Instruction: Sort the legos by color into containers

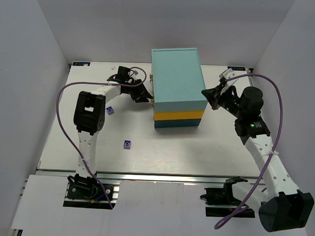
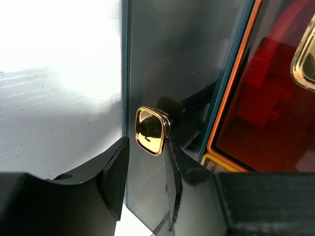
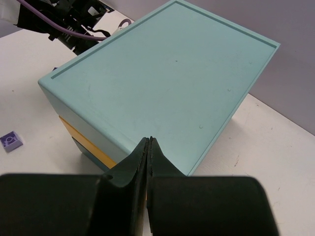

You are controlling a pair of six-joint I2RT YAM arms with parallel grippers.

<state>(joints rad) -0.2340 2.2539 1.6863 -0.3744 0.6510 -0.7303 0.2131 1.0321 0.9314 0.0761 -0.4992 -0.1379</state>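
At the centre of the overhead view, the cabinet is standing on the table, its light teal, yellow and darker teal layers stacked. The left gripper is sitting at the cabinet's nine o'clock face, evidently where the drawers are fronting. The right gripper is resting against the three o'clock side, probably bracing the box so that a pull on a drawer is not dragging it along. One purple lego is lying at about eight o'clock from the cabinet, beside the left arm's elbow. A second purple lego is lying at seven o'clock, nearer the bases. Both are waiting unsorted on the table.

Through the left wrist camera, the jaws are standing apart on either side of a gold handle on a smoky clear drawer. The finger at the handle's three o'clock is touching or nearly touching it, while the other is showing a sliver of gap, so nothing is looking clamped yet. At three o'clock, a neighbouring drawer is holding red bricks, suggesting red is already sorted.

From the right wrist camera, the right gripper's fingers are pressing fully together, holding nothing, at the cabinet's top edge. One purple lego is showing at nine o'clock.
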